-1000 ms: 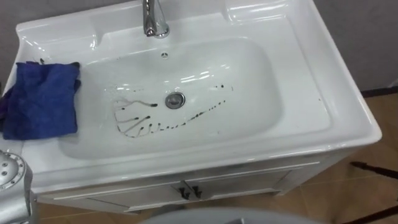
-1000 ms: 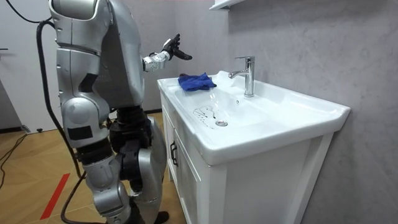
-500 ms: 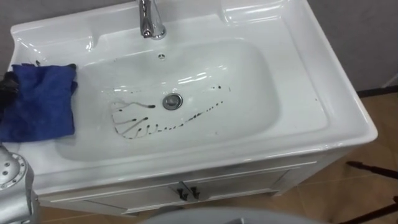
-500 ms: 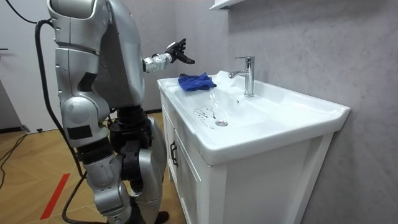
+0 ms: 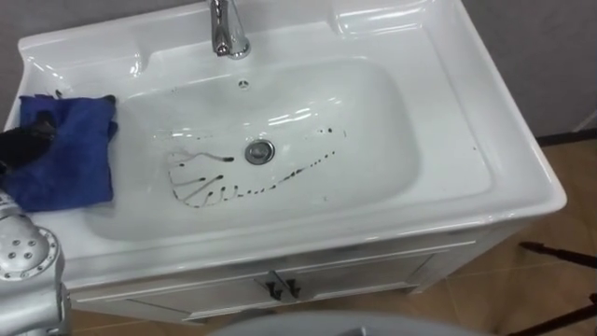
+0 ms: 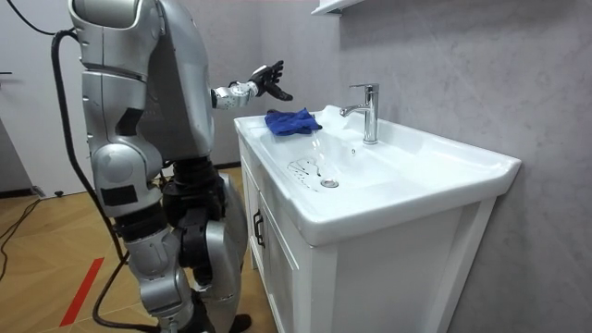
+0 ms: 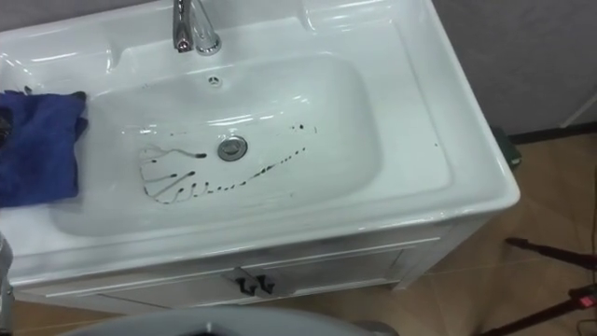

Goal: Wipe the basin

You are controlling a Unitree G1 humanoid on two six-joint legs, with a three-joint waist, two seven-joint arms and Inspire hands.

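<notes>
The white basin [image 5: 504, 177] has dark streaks [image 5: 224, 187] across its bottom, left of and below the drain [image 5: 259, 152]. A crumpled blue cloth [image 5: 75, 159] lies on the basin's left rim. My left hand [image 5: 23, 145] reaches in from the left, its dark fingers over the cloth's left edge. In the room view the left hand [image 6: 266, 80] hovers a little above the cloth [image 6: 291, 121] with fingers spread open. I cannot tell whether it touches the cloth.
A chrome faucet [image 5: 227, 33] stands at the back rim, above the drain. Below the basin are white cabinet doors with small dark handles [image 5: 280, 289]. Wooden floor [image 5: 560, 280] lies to the right. I stand close against the cabinet front.
My left hand has moved toward the basin and now shows over the cloth's left edge. The cloth and the streaks are unchanged.
</notes>
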